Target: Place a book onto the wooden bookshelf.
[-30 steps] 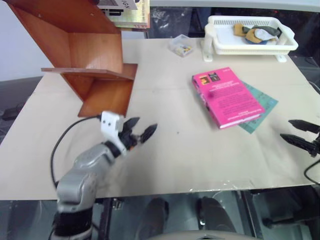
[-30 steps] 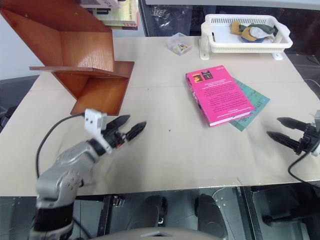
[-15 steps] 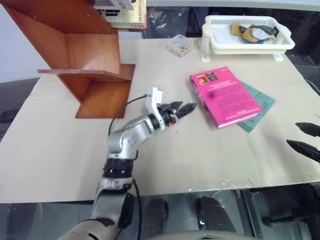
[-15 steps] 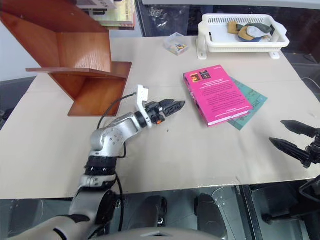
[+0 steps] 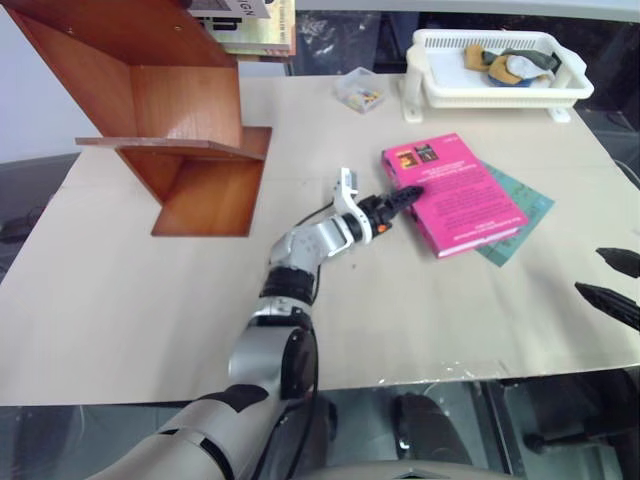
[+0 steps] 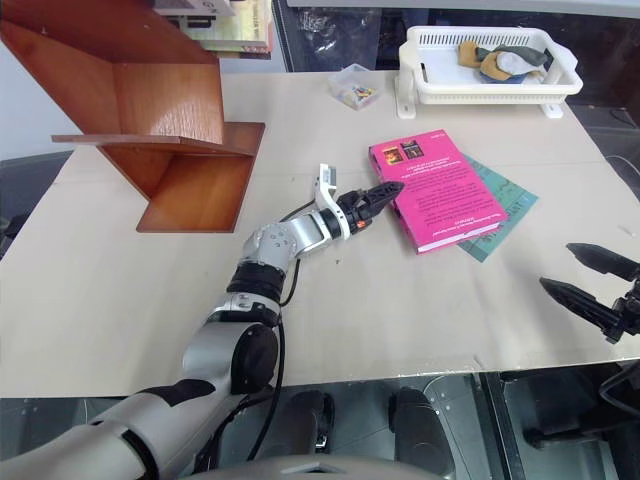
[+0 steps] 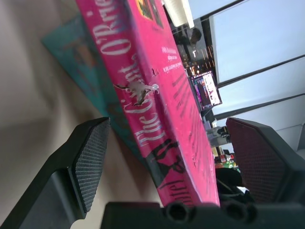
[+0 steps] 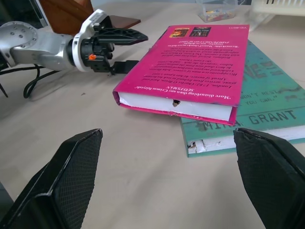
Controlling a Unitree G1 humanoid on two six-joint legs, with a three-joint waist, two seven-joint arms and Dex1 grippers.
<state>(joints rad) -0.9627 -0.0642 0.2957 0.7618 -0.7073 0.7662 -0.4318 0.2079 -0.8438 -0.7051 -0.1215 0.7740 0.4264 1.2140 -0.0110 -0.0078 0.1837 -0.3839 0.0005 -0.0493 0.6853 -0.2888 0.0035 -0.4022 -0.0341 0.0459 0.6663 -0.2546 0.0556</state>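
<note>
From the head view I see the left gripper (image 6: 372, 193) at the spine edge of the book (image 6: 436, 190), which lies flat on the surface (image 6: 400, 300) over a teal book (image 6: 505, 205). My left wrist view shows its fingers spread, straddling the spine. The right gripper (image 6: 588, 285) hangs released, well apart. The wooden bookshelf (image 6: 150, 110) stands far left.

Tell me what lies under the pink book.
A thinner teal book lies under the pink book, sticking out along its right side and near corner. The rest of its cover is hidden, as is anything else beneath it.
</note>
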